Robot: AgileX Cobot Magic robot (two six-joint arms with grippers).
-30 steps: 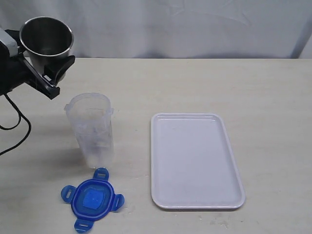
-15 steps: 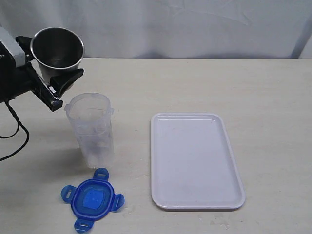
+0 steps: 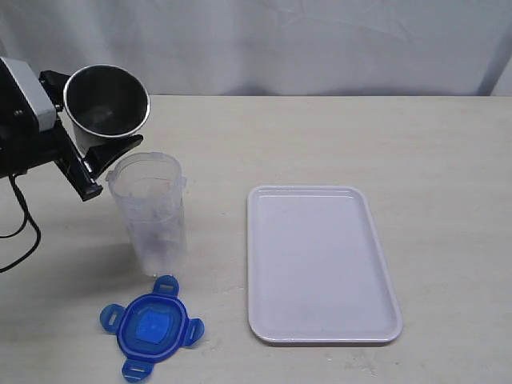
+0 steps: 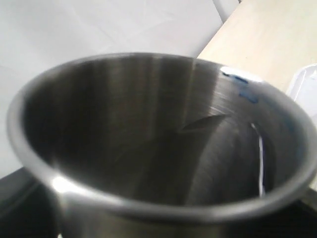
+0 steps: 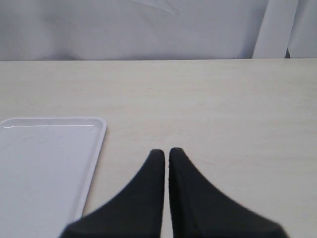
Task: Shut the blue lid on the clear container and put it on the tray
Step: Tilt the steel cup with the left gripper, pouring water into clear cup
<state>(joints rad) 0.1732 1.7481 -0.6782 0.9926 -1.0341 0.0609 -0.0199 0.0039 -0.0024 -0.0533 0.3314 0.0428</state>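
Near clear container point(image 3: 150, 214): left claw point(image 3: 96, 122) gripping tilted steel cup point(image 3: 106, 101).

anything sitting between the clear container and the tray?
Nothing. In the exterior view the stretch between the clear container and the tray is bare table. The blue lid lies in front of the container, off that line.

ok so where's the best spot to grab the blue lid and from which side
From above, pinching across the rim of the blue lid between two snap tabs: it lies flat on the table, thin, so a sideways approach probably finds nothing to grip.
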